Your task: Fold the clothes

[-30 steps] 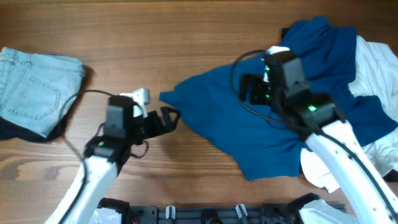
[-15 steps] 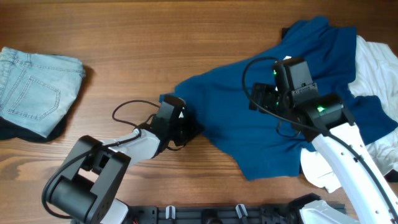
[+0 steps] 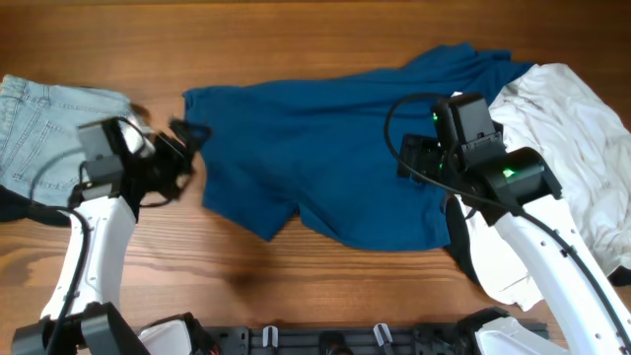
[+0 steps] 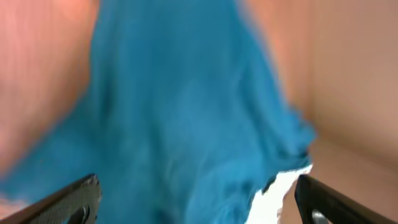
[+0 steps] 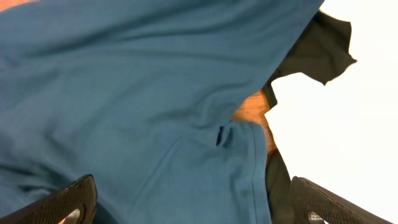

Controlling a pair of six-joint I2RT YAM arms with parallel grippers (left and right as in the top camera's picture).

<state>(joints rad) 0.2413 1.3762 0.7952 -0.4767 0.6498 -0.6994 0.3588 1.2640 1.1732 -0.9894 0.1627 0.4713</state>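
Note:
The deep-blue T-shirt (image 3: pixel 325 148) lies spread across the middle of the table. My left gripper (image 3: pixel 187 158) is at the shirt's left edge. In the blurred left wrist view its jaws stand wide apart (image 4: pixel 196 208) with blue cloth (image 4: pixel 180 112) between and beyond them. My right gripper (image 3: pixel 412 160) hovers over the shirt's right part, open (image 5: pixel 196 208), with the blue cloth (image 5: pixel 137 93) under it. A white garment (image 3: pixel 567 128) lies at the right and shows in the right wrist view (image 5: pixel 348 118). A black garment (image 5: pixel 314 53) peeks from under the shirt. Pale denim (image 3: pixel 49 138) lies at the far left.
Bare wooden table (image 3: pixel 296 30) shows behind the shirt and in front of it. The white garment runs down the right side to the table's front edge (image 3: pixel 503 281). A dark rail (image 3: pixel 325 340) lines the front edge.
The blue shirt has been drawn far to the left and spread wider. My left arm has swung left toward the denim. My right arm has barely moved.

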